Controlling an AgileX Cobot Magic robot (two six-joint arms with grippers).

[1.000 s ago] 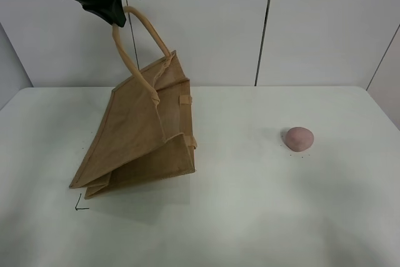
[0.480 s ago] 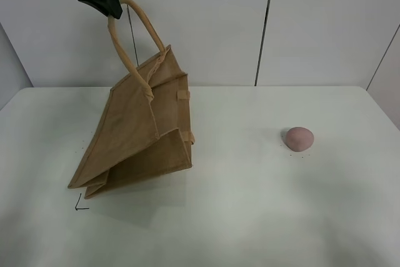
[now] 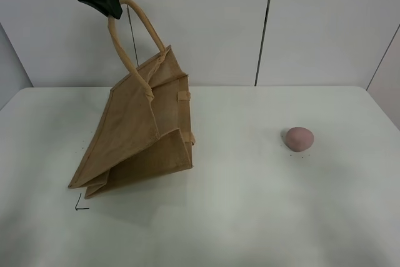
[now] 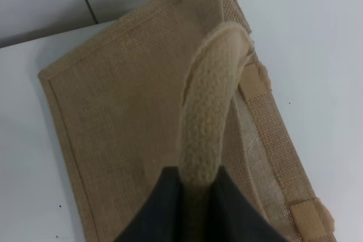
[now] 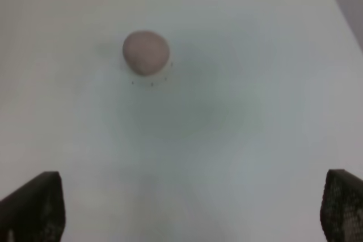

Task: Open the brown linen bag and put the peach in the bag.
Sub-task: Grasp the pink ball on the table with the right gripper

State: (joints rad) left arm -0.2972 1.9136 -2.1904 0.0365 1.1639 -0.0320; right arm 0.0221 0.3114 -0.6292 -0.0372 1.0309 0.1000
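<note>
The left gripper (image 3: 114,9) is seen at the upper left of the high view, clamped tight on one beige handle (image 3: 139,26) of the brown linen bag (image 3: 134,136). In the left wrist view the rolled handle is pinched between the two dark fingers. The bag is hung from that handle left of centre in the frame. It is tilted, with its lower edge resting on the table (image 3: 250,217) toward the lower left and its top drawn up toward the gripper. The near panel is pulled away from the sagging far panel, so the mouth is judged to be partly parted and turned toward the right side of the frame.

The peach (image 3: 299,138) is found alone on the table at the right of centre, well apart from the bag, with bare table between them. The right gripper (image 5: 193,211) is not shown in the high view. In its own wrist view its jaws are spread wide and nothing is held. The peach is seen ahead of them, clear of both fingers.

The peach is therefore judged to be the right arm's to take, since the left arm is occupied with the handle. Being round, the peach offers no long axis to be matched. A carry toward the left of the frame, into the bag's mouth, is then called for.
</note>
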